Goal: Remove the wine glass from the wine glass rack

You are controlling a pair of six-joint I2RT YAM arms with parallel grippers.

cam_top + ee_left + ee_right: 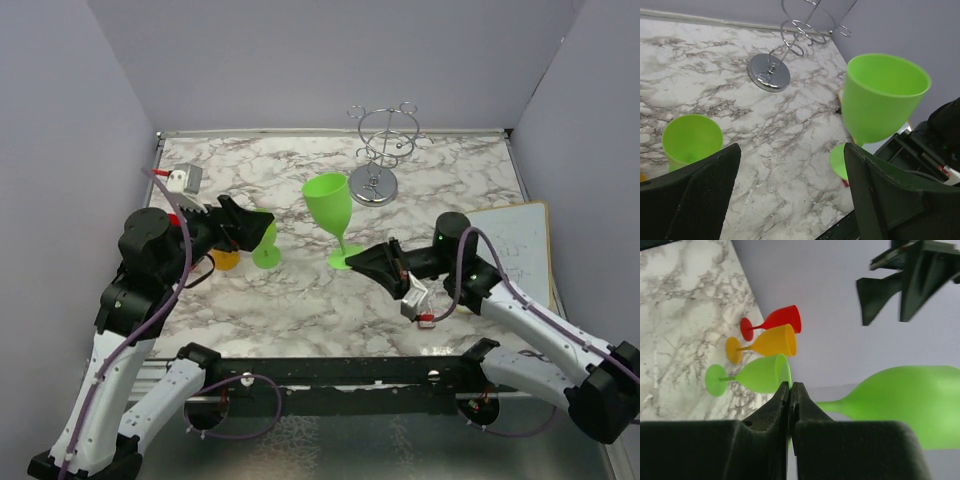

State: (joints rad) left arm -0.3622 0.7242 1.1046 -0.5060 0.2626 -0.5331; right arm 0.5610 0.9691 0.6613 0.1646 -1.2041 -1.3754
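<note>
Top external view: the left gripper (262, 228) is held wide open over a small green glass (268, 244). The wine glass (328, 203) is held in the air above the table (460, 180), apart from the wine glass rack (378, 150) (behind it). The right gripper (358, 262) is pressed shut at its foot.

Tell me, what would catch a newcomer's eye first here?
A bright green wine glass is held in the air above the middle of the marble table, with the closed right gripper at its foot. Behind it, at the far edge, gleams a bare chrome wine glass rack.
</note>
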